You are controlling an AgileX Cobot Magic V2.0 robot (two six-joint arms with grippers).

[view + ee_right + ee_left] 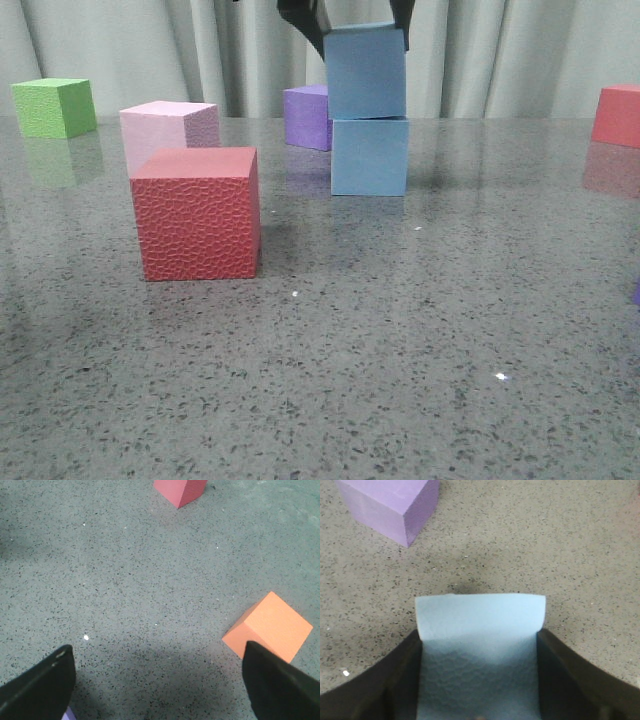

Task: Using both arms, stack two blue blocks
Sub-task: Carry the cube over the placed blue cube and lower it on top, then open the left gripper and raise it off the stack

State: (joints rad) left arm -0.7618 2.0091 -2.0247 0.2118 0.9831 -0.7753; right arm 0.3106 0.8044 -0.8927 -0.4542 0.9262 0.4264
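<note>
Status: stacking nearly complete, release outstanding.

Upper blue block [365, 72] set on top of lower blue block [370, 157], toward the far middle of the speckled grey bench [380, 380]. Bottom face of the upper block apparently meeting the top face of the lower one; full seating not confirmable from the front view. Upper block offset slightly to the left of the lower block and turned a little, so edges not flush. Lower block resting flat on the bench, just right of the purple cube [307, 117], which sits slightly behind it.

Left gripper [479, 680]: dark fingers [395, 680] clamped on opposite sides of the upper blue block, seen in the left wrist view pressing both side faces. Right gripper [160, 680]: fingers [42, 685] spread wide, nothing between them, positioned over bare bench near an orange cube [272, 627], well apart from the stack.

Remaining, by judgement: opening of the left fingers and a clean vertical retreat, leaving the stack standing.

Appearance of the blocks: matte pale sky-blue foam, equal in size, comparable to the red cube [198, 213]. Fine pebbled texture on the faces, slightly rounded edges. No visible denting at the grip points.
</note>
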